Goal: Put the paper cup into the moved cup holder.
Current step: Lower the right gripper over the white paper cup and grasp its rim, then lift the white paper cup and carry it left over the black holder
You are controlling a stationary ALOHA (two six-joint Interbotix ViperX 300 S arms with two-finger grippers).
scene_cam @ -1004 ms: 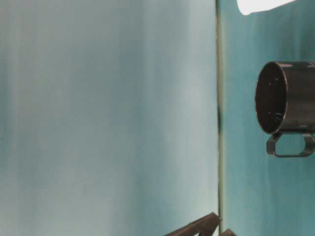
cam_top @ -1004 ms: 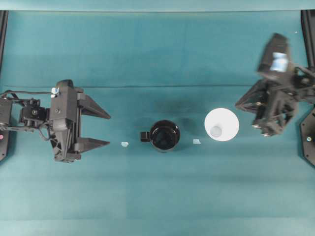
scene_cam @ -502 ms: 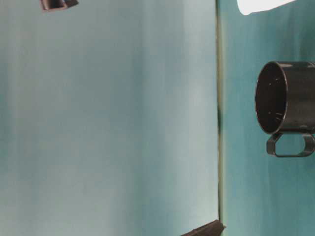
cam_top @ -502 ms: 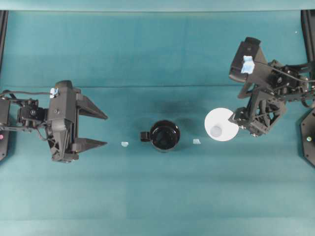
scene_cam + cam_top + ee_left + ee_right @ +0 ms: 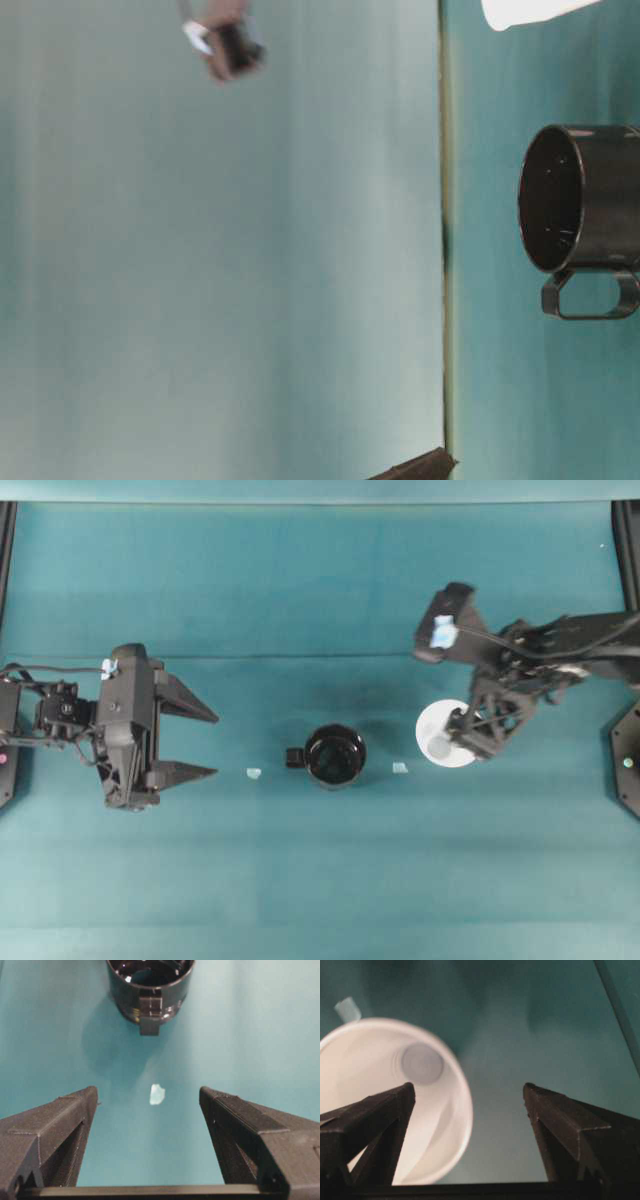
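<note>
The white paper cup (image 5: 432, 728) stands upright right of centre, mouth up, its greyish base showing inside (image 5: 422, 1062). My right gripper (image 5: 468, 738) hangs over the cup's right side, open and holding nothing. In the right wrist view (image 5: 467, 1087) one finger is above the cup's inside and the other is outside the rim. The glossy black cup holder (image 5: 334, 756) stands at the centre, its handle pointing left (image 5: 150, 1025). My left gripper (image 5: 217, 744) is open and empty, well left of the holder and facing it (image 5: 147, 1091).
Two small pale scraps lie on the teal cloth, one left of the holder (image 5: 253, 773) and one between holder and cup (image 5: 400, 768). The table-level view shows the holder (image 5: 585, 200), the cup's edge (image 5: 530, 10) and a blurred part of the right arm (image 5: 225, 40).
The right arm has swung in from the right edge to above the cup, and its jaws have opened wide. The left arm, holder and cup have not moved.
</note>
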